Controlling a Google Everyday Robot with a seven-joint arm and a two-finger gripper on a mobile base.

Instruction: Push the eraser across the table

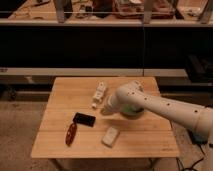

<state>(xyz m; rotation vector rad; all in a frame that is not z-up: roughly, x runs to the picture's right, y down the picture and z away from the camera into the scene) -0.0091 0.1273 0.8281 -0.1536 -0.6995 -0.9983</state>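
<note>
One arm [160, 105] stretches over the table [60, 100], closed tool [105, 111] near eraser [84, 119].

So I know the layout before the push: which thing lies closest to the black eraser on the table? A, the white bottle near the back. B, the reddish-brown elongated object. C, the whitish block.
B: the reddish-brown object lies right beside the eraser on the table, while the whitish block and the white bottle sit farther off. The shut gripper is over the table just past the eraser's other end.
</note>
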